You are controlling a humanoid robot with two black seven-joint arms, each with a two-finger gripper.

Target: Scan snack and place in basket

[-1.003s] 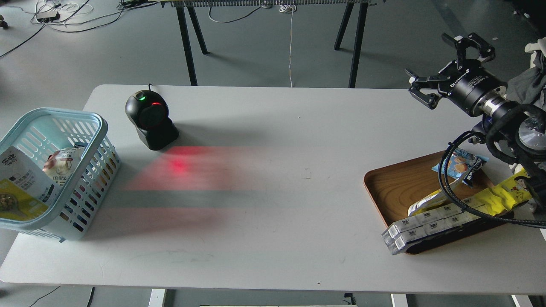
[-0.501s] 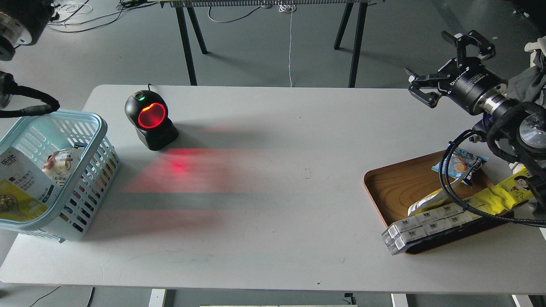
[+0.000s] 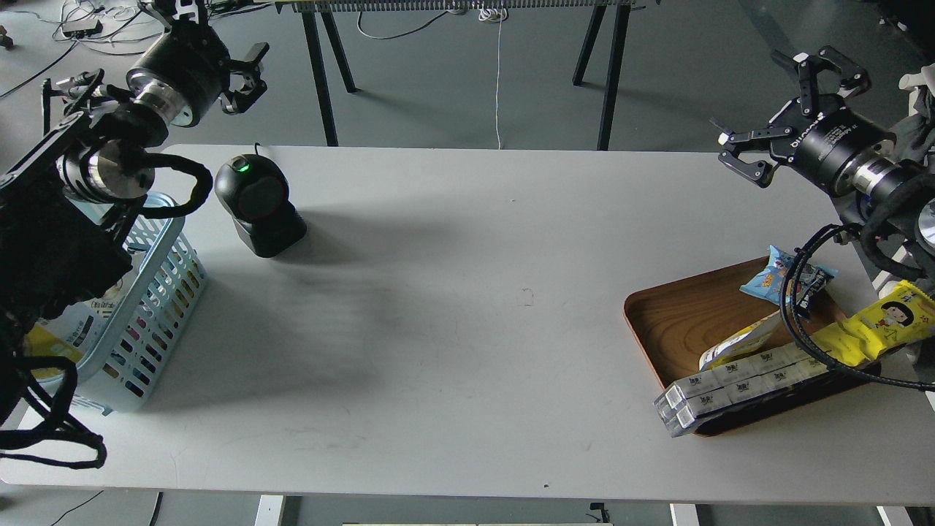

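The light blue basket (image 3: 150,292) stands at the table's left edge, largely covered by my left arm. Inside it, only a yellow and white sliver of the snack pouch (image 3: 45,343) shows under the arm. My left gripper (image 3: 219,40) is raised beyond the table's far left corner, behind the scanner, open and empty. My right gripper (image 3: 778,109) hovers above the table's far right corner, open and empty. A similar yellow and white pouch (image 3: 738,343) lies in the wooden tray.
A black barcode scanner (image 3: 257,206) with a green light stands right of the basket. The brown wooden tray (image 3: 679,321) at the right holds a blue snack packet (image 3: 785,276), a long yellow cartoon-face packet (image 3: 880,323) and white boxes (image 3: 730,387). Trestle legs stand behind the table.
My left arm has swung in from the left over the basket, its gripper coming down behind the scanner. The scanner's red light has gone out. My right gripper has shifted slightly right.
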